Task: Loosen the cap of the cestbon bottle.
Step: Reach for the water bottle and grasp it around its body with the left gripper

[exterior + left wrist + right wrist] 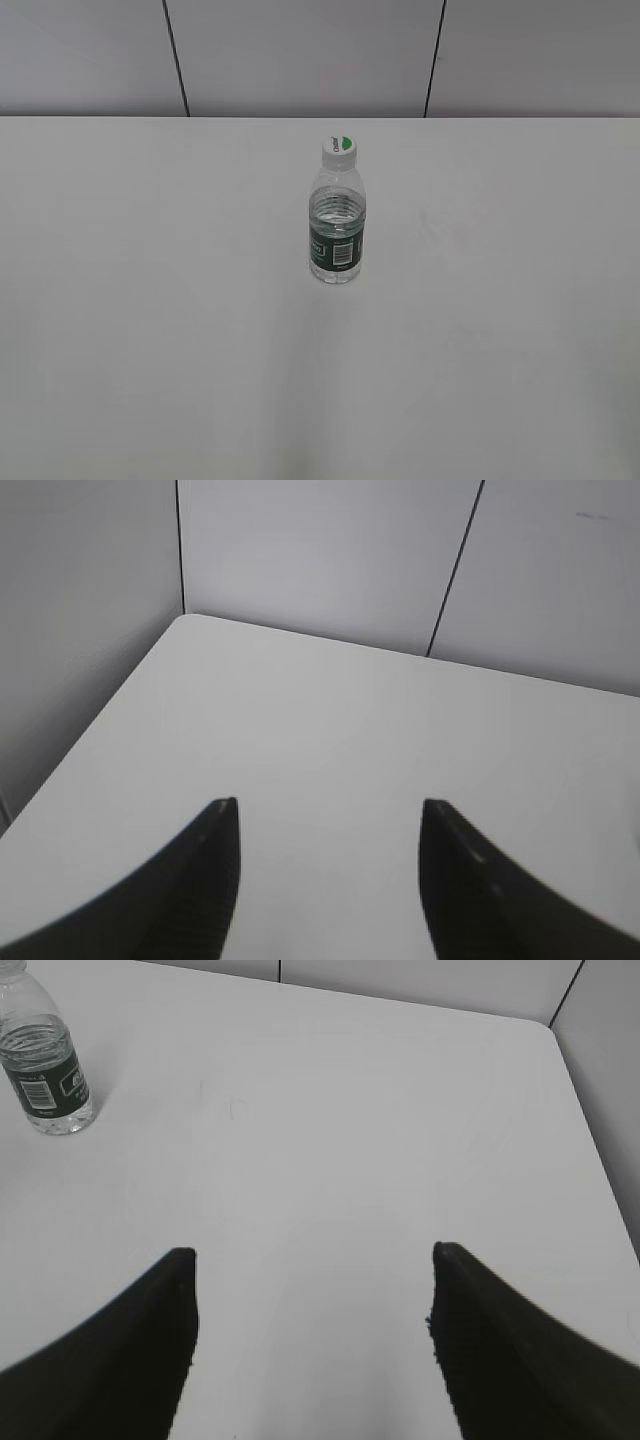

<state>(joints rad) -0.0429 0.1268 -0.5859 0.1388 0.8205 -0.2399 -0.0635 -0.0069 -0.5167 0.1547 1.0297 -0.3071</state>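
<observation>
**Operator:** Where does the bottle (336, 222) stand relative to each set of fingers?

**Technician:** In the right wrist view it stands ahead of the right fingers (312, 1252) and off to their left, well apart from the tips. The left wrist view shows only bare counter (330, 740) ahead of the left fingers (330, 802); the bottle is outside that view. As a judgement, the right arm is the nearer one.

**Operator:** Orientation of the bottle?

**Technician:** Upright, long axis vertical, base on the counter. The white cap (340, 147) is on top, so access to it is from above or from the side at neck height. The cap is cut off at the edge of the right wrist view.

**Operator:** State of the fingers?

**Technician:** Both pairs are spread wide and hold nothing. Neither touches the bottle.

**Operator:** Surface and surroundings?

**Technician:** The counter is flat, white and smooth. Pale wall panels (300, 55) with dark seams stand behind it. The smooth surface may let the bottle slide or turn, so one pair should probably hold the body while the other turns the cap.
</observation>
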